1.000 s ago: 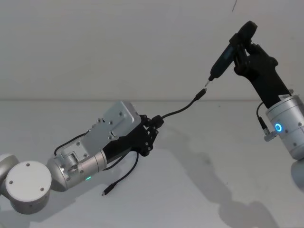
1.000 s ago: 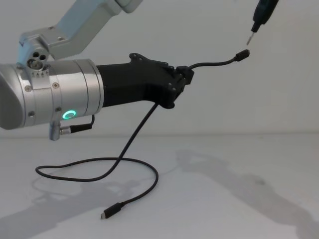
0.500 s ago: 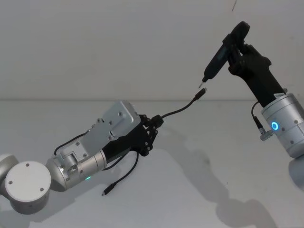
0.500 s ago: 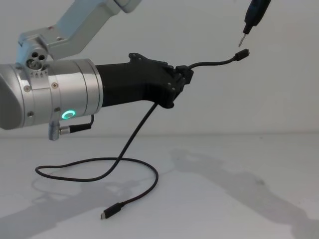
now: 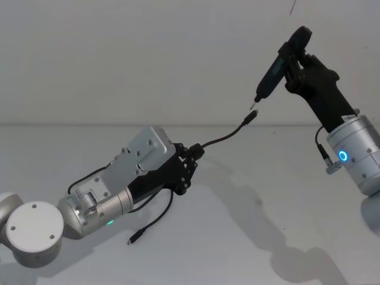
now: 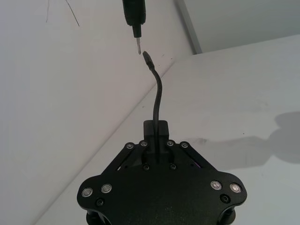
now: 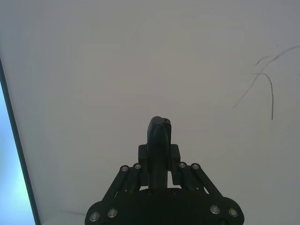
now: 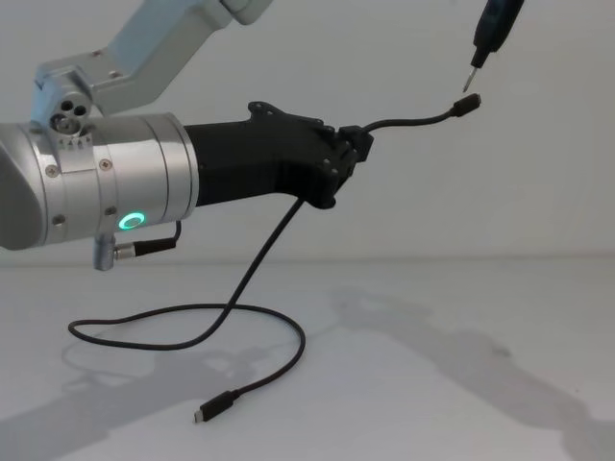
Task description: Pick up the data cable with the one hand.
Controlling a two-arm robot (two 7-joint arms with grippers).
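You are working under bright, even, diffuse light that seems to come from above and slightly in front. On the white table (image 8: 432, 403) the shadows fall soft-edged and grey: in the chest view a broad one runs toward the lower right, and a fainter one lies under the loops of the data cable (image 8: 240, 317) (its slack hangs above the tabletop). In the head view a similar soft shadow stretches right of the left gripper (image 5: 191, 155). You get a mild sheen on the silver wrist (image 8: 96, 182), with no blown-out glare. Focus holds well across the views. In the right wrist view, a pale blue strip (image 7: 11, 187) brightens one edge.
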